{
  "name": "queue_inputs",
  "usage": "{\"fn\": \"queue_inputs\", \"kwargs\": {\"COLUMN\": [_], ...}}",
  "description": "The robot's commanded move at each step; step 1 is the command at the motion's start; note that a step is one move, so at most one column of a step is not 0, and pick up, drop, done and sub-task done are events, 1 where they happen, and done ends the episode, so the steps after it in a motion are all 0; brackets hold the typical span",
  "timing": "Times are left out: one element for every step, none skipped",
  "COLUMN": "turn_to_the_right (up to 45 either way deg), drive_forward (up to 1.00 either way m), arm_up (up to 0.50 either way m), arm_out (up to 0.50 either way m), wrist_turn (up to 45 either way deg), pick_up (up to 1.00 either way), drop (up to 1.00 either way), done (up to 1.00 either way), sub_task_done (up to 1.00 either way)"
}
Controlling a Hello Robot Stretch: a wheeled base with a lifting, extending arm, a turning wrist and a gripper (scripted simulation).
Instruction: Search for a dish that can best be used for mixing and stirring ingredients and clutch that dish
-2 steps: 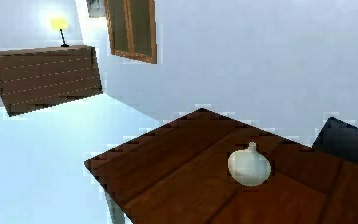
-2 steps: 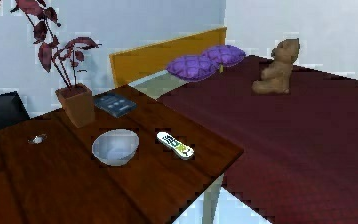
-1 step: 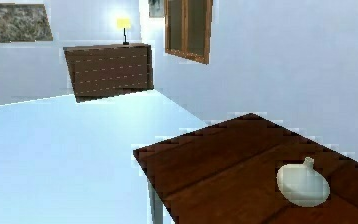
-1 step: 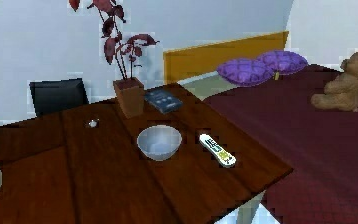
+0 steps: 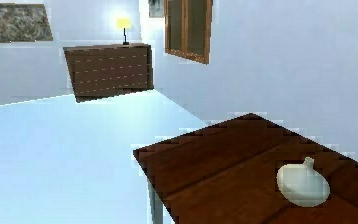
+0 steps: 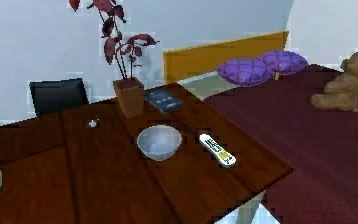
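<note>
At table [image 6: 47, 165] middle: grey bowl [image 6: 159, 141], upright; remote [image 6: 216, 149] just right. Far: brown pot [image 6: 129, 98] holding red-leaved plant [image 6: 115, 35]. White vase [image 5: 303, 183] at left edge. Dark wood top; bed [image 6: 307, 130] right. State of gripper: cannot tell.

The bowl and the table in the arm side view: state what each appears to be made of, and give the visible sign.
Bowl: probably glazed ceramic or metal; pale grey, smooth, soft sheen inside. Table: looks like dark stained wood; plank seams run along its red-brown top.

Wooden table [image 6: 57, 165] with bowl [image 6: 159, 142], remote [image 6: 217, 149], potted plant [image 6: 129, 97], book [image 6: 164, 100].
</note>
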Motion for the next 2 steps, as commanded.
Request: {"fn": "queue_inputs", "kwargs": {"turn_to_the_right": [0.0,0.0], "drive_forward": [0.0,0.0], "arm_up": [0.38,0.0], "arm_out": [0.0,0.3], "wrist_turn": [0.0,0.0], "pick_up": [0.0,0.0], "drop": [0.0,0.0], "done": [0.0,0.0], "sub_task_done": [0.0,0.0]}}
